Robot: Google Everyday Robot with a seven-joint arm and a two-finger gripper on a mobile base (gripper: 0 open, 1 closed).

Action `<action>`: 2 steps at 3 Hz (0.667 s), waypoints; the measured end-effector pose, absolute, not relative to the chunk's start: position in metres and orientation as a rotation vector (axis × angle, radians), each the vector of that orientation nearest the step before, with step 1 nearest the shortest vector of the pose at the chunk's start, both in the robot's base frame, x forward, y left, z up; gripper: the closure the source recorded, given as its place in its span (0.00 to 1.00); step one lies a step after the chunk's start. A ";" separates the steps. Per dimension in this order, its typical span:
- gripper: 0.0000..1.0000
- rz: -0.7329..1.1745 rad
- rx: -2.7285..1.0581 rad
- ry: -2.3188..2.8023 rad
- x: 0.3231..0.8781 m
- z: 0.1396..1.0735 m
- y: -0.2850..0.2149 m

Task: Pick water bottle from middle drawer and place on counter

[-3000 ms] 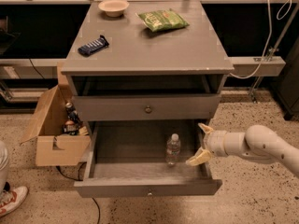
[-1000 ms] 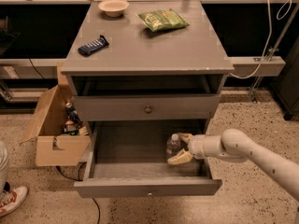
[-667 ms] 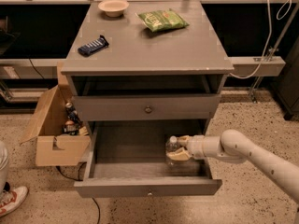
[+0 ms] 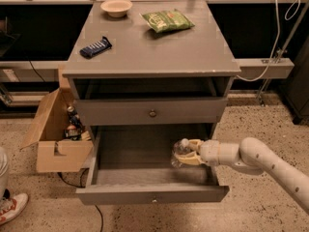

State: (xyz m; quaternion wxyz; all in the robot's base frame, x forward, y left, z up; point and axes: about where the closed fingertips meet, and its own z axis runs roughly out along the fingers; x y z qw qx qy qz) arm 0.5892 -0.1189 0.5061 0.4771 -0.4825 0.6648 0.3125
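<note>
The middle drawer (image 4: 145, 190) is pulled open below a shut grey drawer front with a brass-coloured knob (image 4: 152, 113). The water bottle (image 4: 179, 152), clear with a white cap, is at the drawer's right side, tilted. My gripper (image 4: 188, 152) reaches in from the right on a white arm and is shut on the bottle, its cream fingers (image 4: 193, 143) on either side of it. The counter (image 4: 149, 42) is the grey top of the cabinet above.
On the counter lie a dark blue snack bar (image 4: 95, 47), a green chip bag (image 4: 167, 20) and a beige bowl (image 4: 116, 7). An open cardboard box (image 4: 53, 134) with bottles stands left of the cabinet. A shoe (image 4: 12, 208) is at the bottom left.
My gripper came in from the drawer's right side, closed around the bottle and now holds it tilted. The rest is unchanged.
</note>
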 end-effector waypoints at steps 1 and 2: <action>1.00 0.729 -1.212 1.560 0.567 0.552 -0.136; 1.00 0.648 -1.303 1.506 0.554 0.629 -0.157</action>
